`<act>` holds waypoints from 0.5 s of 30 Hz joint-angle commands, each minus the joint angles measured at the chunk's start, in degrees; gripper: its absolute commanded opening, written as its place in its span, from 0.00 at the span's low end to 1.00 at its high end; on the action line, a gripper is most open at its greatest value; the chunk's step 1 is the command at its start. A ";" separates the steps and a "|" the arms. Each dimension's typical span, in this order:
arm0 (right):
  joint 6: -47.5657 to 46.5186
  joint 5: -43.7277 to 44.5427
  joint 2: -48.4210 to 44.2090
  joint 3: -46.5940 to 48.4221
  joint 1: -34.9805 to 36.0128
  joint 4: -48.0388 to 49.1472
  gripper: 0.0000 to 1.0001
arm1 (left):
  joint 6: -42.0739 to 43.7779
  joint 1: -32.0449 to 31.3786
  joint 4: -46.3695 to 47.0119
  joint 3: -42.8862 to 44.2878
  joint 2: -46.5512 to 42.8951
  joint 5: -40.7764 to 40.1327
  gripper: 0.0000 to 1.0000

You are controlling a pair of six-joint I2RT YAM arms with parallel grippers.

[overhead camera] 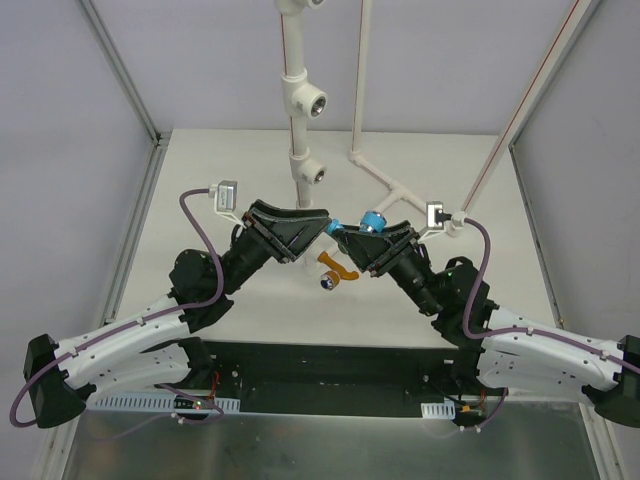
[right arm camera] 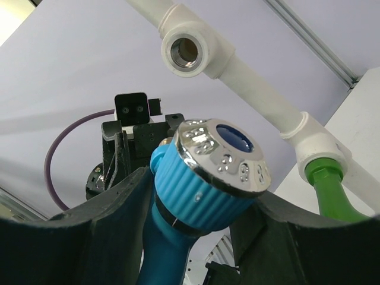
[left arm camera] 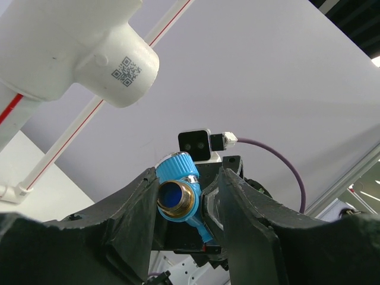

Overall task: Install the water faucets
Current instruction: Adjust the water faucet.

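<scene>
1. Here, above the middle of the table (overhead camera: 230, 170), the two arms meet tip to tip, with the light blue faucet (overhead camera: 375, 221) up in the air between them.
2. The right gripper (right arm camera: 202, 196) is clamped on that faucet. Its two dark fingers press either side of the ribbed blue knob, and the shiny cap faces the right wrist camera.
3. The left gripper (left arm camera: 181, 208) has its jaws partly apart, one on each side of the faucet's brass threaded end, which points at the left wrist camera. I cannot tell whether these jaws actually press on it.
4. The orange faucet (overhead camera: 340, 272) sits in a white pipe fitting just below the two grippers, its metal end toward the arm bases, touching neither gripper.
5. The green faucet (right arm camera: 328, 187) shows only in the right wrist view, with its end seated in a white collar on the white pipe (right arm camera: 261, 95).
6. Further along that pipe, a tee fitting (right arm camera: 187, 53) turns its metal-threaded mouth toward the camera.
</scene>
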 commanded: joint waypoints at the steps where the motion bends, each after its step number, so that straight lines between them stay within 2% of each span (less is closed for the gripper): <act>1: -0.13 -1.04 -1.03 0.10 0.47 5.79 0.00 | 0.02 -1.14 2.25 1.27 -0.45 1.16 0.50; 8: 0.14 -1.83 -1.91 -0.69 0.56 7.55 0.00 | 0.54 -1.14 1.98 0.65 -0.63 0.37 0.53; 15: 0.14 -1.31 -1.82 -0.61 0.56 7.11 0.00 | 0.37 -1.05 2.16 1.00 -0.19 0.36 0.34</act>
